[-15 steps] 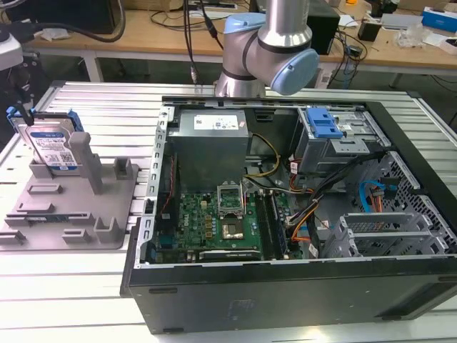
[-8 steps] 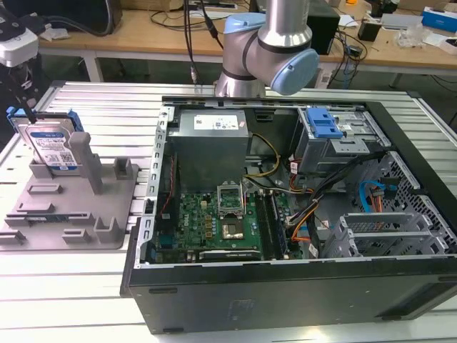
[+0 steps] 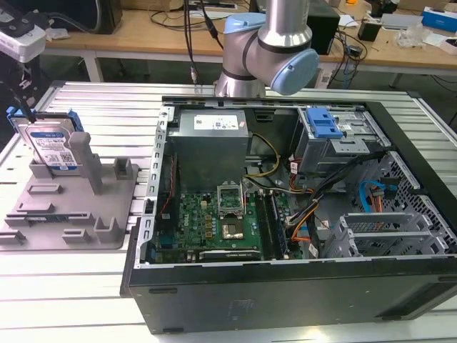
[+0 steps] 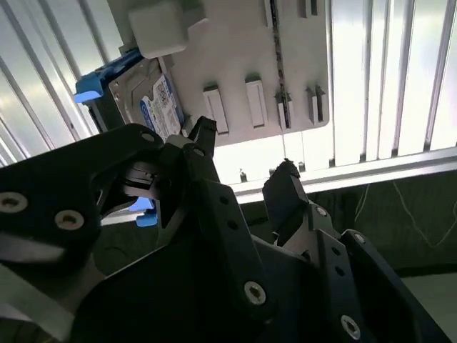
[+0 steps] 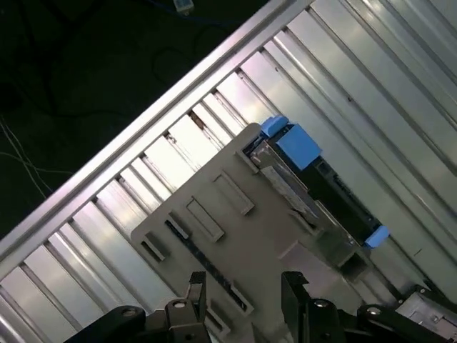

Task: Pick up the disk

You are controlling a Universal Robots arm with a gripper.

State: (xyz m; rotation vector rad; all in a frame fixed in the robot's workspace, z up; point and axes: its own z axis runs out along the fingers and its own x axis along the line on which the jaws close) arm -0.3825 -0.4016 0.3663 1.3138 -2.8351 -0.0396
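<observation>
The disk (image 3: 51, 146) stands on edge in the grey fixture (image 3: 107, 214) at the exterior view's left, showing its white-and-blue label and blue side rails. In the second wrist view the disk (image 4: 153, 103) lies just beyond one fingertip. The first wrist view looks down on its top edge (image 5: 307, 193). My gripper (image 4: 243, 153) is open with nothing between its black fingers. It hovers above the fixture (image 5: 235, 236), a little off to the side of the disk, and touches nothing. Both wrist views show the gripper (image 5: 243, 289).
An open black computer case (image 3: 285, 300) fills the middle and right of the slatted aluminium table (image 3: 71, 286), with a silver power-supply box (image 3: 212, 139) inside. The fixture has several upright posts (image 3: 80, 161) around the disk. The table edge (image 5: 143, 136) runs near the fixture.
</observation>
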